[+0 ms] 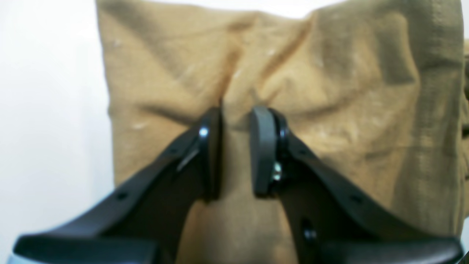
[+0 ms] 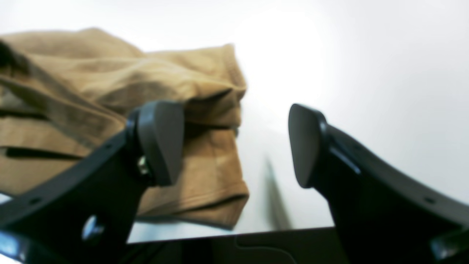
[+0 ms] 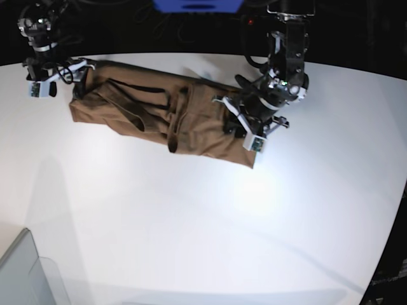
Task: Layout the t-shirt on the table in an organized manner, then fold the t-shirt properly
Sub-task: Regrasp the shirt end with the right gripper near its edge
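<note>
Left gripper [image 1: 235,121] hovering over the t-shirt [image 1: 329,110], pads [image 1: 262,146] narrowly apart with no fold caught between them and creases fanning across the tan cloth below. Right gripper [image 2: 234,143] spread wide over the garment's end and bare tabletop, nothing between the jaws, one pad [image 2: 161,141] just in front of the garment's folded end, touching or not impossible to tell. From the base view, left gripper [image 3: 249,124] over one end of the t-shirt [image 3: 159,114], right gripper [image 3: 56,75] at the opposite end beside the far edge. Garment stretched between the two as a long, narrow, rumpled band, folded over on itself, dark creases running through the middle. Lying on the far part of the table [image 3: 203,222], close to its curved back edge. Grey translucent bin corner [image 3: 25,273] at the near edge, well apart from the cloth.
</note>
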You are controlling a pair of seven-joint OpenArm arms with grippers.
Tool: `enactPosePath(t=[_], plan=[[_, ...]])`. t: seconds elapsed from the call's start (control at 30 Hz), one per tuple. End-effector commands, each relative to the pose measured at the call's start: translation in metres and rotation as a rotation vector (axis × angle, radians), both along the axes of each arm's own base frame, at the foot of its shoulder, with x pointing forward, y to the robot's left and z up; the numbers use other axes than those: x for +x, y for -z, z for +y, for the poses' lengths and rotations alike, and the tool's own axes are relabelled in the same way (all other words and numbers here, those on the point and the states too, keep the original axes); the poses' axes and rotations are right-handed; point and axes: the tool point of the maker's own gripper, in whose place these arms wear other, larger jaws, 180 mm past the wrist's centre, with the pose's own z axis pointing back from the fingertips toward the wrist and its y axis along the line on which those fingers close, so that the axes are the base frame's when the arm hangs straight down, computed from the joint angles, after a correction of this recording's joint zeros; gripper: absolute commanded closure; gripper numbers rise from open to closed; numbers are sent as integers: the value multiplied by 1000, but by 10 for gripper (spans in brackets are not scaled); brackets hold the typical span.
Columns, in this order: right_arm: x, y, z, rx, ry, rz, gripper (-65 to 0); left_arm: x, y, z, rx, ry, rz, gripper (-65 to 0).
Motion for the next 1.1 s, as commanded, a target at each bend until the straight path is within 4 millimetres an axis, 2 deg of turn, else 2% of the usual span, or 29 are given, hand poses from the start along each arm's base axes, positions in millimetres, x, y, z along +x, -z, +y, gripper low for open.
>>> enactPosePath(t=[0.0,0.13,0.37,0.57,0.73,0.9,0.97,1.07], plan=[[10,-18,-7,-27,2,-65,-463,-56,48,10,129,60,259,-149],[14,-18,-10,-31,-7,-68,-502,-55,47,9,128,63,257,-149],[33,-13,-16,-9,-3,-89,-519,-56,48,10,129,60,259,-149],[37,13,-27,39,12,-47,-516,-56,48,11,129,59,259,-149],[28,38,-33,77,25,13,-515,-56,48,11,129,59,259,-149],[20,48,-32,92,23,48,-515,-56,48,11,129,59,259,-149],[12,52,-28,98,22,66,-515,-56,48,11,129,59,259,-149],[8,59,-11,129,8,80,-515,-56,48,11,129,59,259,-149]])
